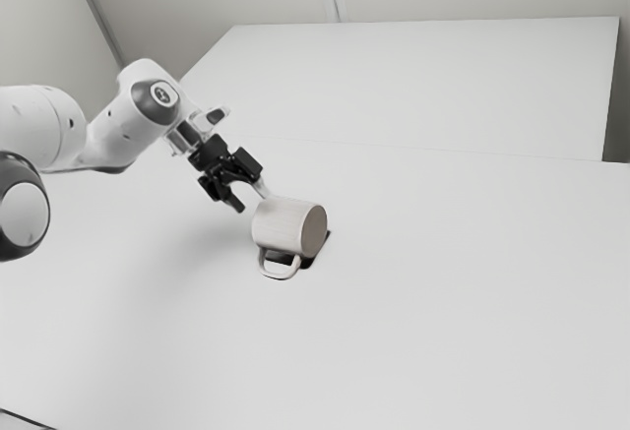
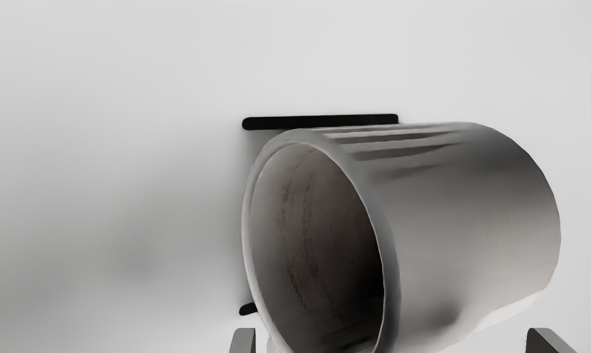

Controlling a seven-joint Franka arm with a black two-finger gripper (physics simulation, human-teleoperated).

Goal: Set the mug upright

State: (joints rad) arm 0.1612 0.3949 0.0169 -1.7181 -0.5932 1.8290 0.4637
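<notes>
You've got the off-white, cylindrical ceramic-looking mug (image 1: 282,223) lying on its side on the plain white table (image 1: 443,302), not upright. Its looped handle (image 1: 281,272) sits on the side toward the exterior view's bottom edge. Your black two-finger gripper (image 1: 250,197) is tilted down at the mug's far-left side, with the white arm (image 1: 128,130) coming from the exterior view's left. Jaws are wide apart, clamped on nothing. Wrist view gives you the open mouth, brownish streaks inside, its rim (image 2: 392,274) between the spread fingers (image 2: 243,341). You can't tell if either touches. Flat black shape (image 2: 320,121) beside the mug: unclear what.
</notes>
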